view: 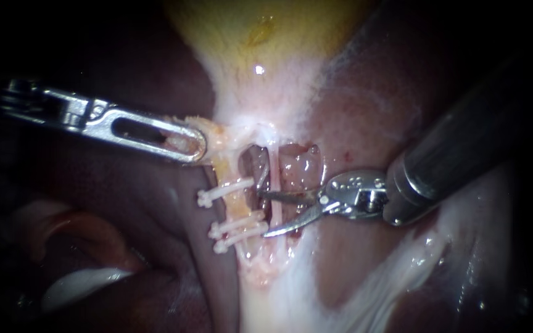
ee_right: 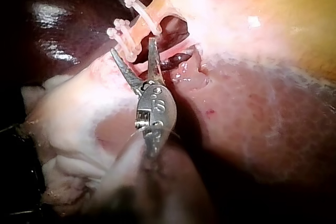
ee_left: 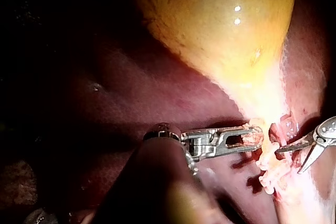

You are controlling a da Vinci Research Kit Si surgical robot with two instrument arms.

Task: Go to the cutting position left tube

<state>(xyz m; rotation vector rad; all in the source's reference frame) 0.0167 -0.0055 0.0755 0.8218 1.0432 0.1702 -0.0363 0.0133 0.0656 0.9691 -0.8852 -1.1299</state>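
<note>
The gallbladder (view: 260, 31) runs off the endoscope view's top edge. The right instrument (view: 262, 214) loses its shaft past the right edge, and whether its blades touch the left tube (view: 240, 206) cannot be told. The left instrument (view: 200, 145) hides its lower jaw beneath gripped tissue (view: 177, 140).

bright light at the centre, glare on the gallbladder (view: 260, 37), edges dark.

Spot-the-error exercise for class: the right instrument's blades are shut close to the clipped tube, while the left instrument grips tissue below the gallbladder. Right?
No: the endoscope view shows the right instrument with blades open, a gap between them, close to the clipped tube, while the left instrument grips tissue below the gallbladder.
</note>
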